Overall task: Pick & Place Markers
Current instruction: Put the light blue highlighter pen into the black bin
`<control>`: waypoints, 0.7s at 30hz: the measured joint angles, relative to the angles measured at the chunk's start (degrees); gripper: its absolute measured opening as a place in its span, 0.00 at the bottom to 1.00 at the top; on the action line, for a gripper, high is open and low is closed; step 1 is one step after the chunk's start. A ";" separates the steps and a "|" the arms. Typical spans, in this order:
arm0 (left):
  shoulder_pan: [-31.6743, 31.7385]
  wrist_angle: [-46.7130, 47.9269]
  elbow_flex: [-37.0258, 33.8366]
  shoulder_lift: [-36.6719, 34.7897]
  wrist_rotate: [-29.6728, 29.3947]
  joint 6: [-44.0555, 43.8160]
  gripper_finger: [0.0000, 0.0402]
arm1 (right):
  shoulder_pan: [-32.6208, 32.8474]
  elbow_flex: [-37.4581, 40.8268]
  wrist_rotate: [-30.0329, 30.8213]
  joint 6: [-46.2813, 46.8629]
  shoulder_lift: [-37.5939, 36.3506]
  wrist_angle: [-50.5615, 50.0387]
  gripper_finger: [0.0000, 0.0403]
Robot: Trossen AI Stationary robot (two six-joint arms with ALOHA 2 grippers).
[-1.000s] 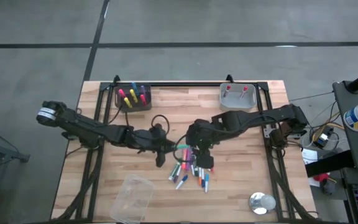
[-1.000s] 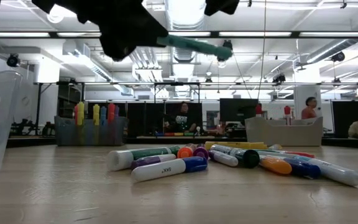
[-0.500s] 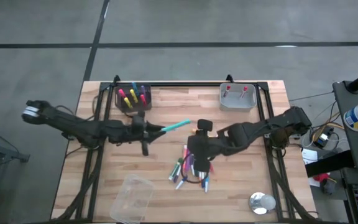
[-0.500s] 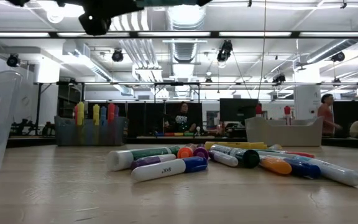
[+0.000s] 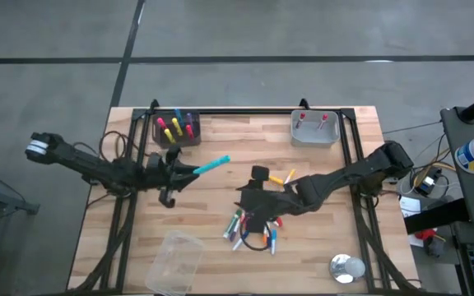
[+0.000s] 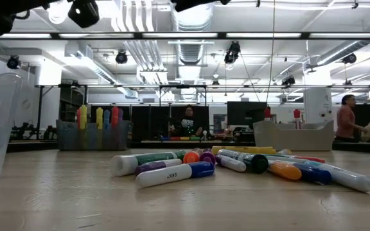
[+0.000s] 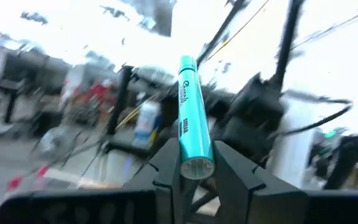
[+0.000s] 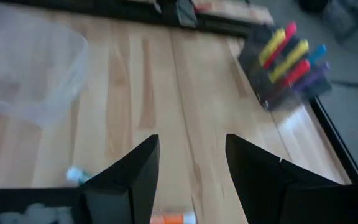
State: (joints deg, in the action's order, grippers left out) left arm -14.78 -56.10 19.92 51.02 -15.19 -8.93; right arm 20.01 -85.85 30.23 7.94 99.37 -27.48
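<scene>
left pincer (image 7: 194, 177) pinching a light, stiff, smooth teal marker (image 7: 190, 118) near its butt; right pincer (image 8: 188, 168) spread above the pile of markers (image 5: 252, 226).

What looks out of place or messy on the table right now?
The markers lie in a loose, crisscrossed pile mid-table under the right gripper, not standing like those in the dark holder. A clear cup lies tipped near the front edge. The left gripper holds a teal marker.
</scene>
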 joint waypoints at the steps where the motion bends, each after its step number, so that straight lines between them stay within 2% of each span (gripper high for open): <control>1: -0.07 -2.55 -0.45 0.27 0.98 0.44 0.17 | 0.00 0.99 -0.01 -1.18 0.00 3.08 0.45; 5: -0.07 -7.90 -1.33 0.88 5.51 1.82 0.17 | -0.13 4.63 -0.01 -8.04 0.00 15.61 0.43; 16: -0.07 -13.30 -1.37 1.51 18.26 2.82 0.17 | -1.36 13.37 -0.41 -30.56 0.00 54.11 0.36; 21: -0.10 -13.98 -1.35 1.58 19.84 2.90 0.17 | -2.00 15.92 -6.35 -34.91 0.00 66.67 0.33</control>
State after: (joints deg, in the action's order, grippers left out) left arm -14.87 -70.08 18.57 52.60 4.64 -6.03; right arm 18.01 -69.93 23.89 -26.97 99.37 39.19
